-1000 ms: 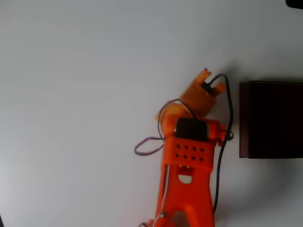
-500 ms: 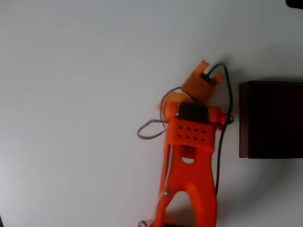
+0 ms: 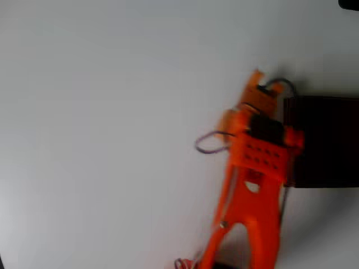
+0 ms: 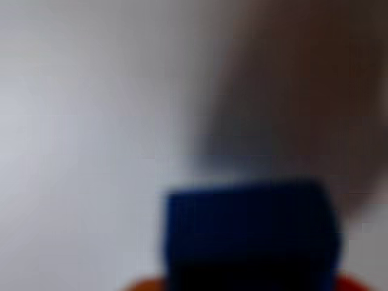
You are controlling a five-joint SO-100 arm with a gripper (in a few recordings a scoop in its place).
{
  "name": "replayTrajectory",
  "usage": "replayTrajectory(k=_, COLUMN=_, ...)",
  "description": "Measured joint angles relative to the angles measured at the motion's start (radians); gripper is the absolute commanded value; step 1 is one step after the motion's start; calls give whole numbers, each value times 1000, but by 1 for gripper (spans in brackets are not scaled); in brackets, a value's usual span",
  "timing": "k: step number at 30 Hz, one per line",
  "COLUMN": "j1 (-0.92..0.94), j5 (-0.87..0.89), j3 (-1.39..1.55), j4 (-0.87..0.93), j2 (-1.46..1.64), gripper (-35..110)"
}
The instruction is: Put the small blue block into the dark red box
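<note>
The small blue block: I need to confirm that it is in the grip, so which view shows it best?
The wrist view. The small dark blue rectangular block sits close up at the bottom centre, blurred, with orange gripper parts at the lower edge. In the overhead view the orange arm covers it; there the gripper sits beside the dark red box.

arm (image 3: 252, 196): orange, extended up-frame | end effector (image 3: 259, 84): blurred, state unclear

I see a plain white table (image 3: 101, 112) under everything, bare surface out to the picture's left edge. Small dark object (image 3: 349, 3) at the table's top right corner, unidentifiable.
</note>
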Motion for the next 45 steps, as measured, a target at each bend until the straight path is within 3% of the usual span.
replayTrajectory(k=6, j1=210, j5=-236, j3=2, j4=107, j2=276, gripper=1)
replayTrajectory(k=11, j1=350, j5=-370, j3=-15, j4=64, j2=328, gripper=0)
replayTrajectory(k=15, j1=360, j5=-454, j3=-26, j4=-38, j2=219, gripper=0)
replayTrajectory(k=19, j1=365, j5=-512, j3=-135, j4=-77, j2=32, gripper=16)
replayTrajectory(k=22, j1=373, j5=-561, j3=-187, j4=-83, j2=-60, gripper=19)
replayTrajectory(k=30, j1=359, j5=-785, j3=-156, j4=-98, j2=-12, gripper=14)
replayTrajectory(k=34, j1=310, j5=-923, j3=-12, j4=-71, j2=195, gripper=10)
replayTrajectory(k=38, j1=235, j5=-1085, j3=268, j4=-80, j2=591, gripper=3)
replayTrajectory(k=45, j1=-91, j5=-1356, j3=695, j4=-23, j2=1408, gripper=0)
